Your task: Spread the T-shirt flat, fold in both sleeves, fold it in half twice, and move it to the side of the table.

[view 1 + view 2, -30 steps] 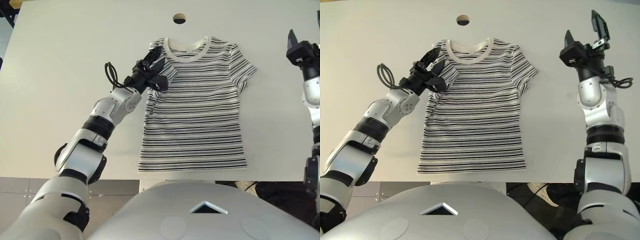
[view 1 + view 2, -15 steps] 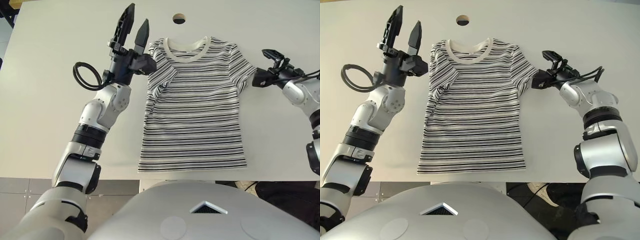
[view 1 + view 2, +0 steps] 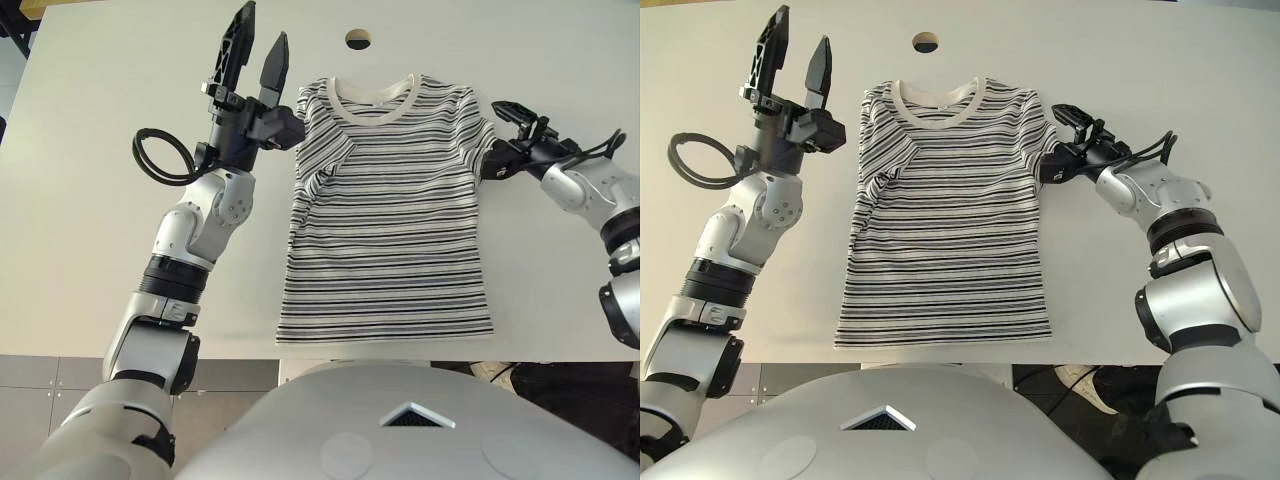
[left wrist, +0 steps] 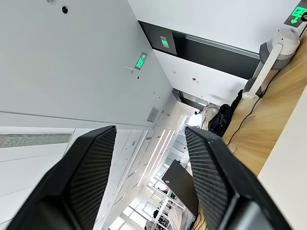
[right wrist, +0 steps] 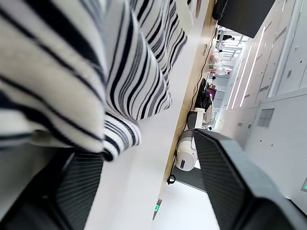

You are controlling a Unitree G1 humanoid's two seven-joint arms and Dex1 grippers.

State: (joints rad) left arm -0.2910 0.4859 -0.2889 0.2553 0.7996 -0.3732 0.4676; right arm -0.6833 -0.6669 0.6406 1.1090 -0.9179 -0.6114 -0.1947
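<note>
White worktop [image 3: 90, 130] carries everything here. At its left, a black cable loop [image 3: 158, 160] hangs off the left arm's wrist. The left gripper [image 3: 262, 23] is held up above the surface, just beside the T-shirt's shoulder but not touching it, its two fingers [image 4: 91, 177] pointing upward and spread wide with nothing between them.

The T-shirt [image 3: 390, 220], striped black and white with a pale collar [image 3: 372, 96], lies flat in the middle of the worktop, front up, its collar toward the far edge and its hem near the front edge. Its left sleeve [image 3: 325, 150] is folded inward over the chest. A round hole [image 3: 358, 37] in the worktop sits just beyond the collar.

On the right, the right sleeve [image 3: 1040, 125] lies spread outward. The right gripper [image 3: 1054, 142] is low at that sleeve's outer edge, its fingers [image 5: 230, 182] parted, with the striped hem lying between them.
</note>
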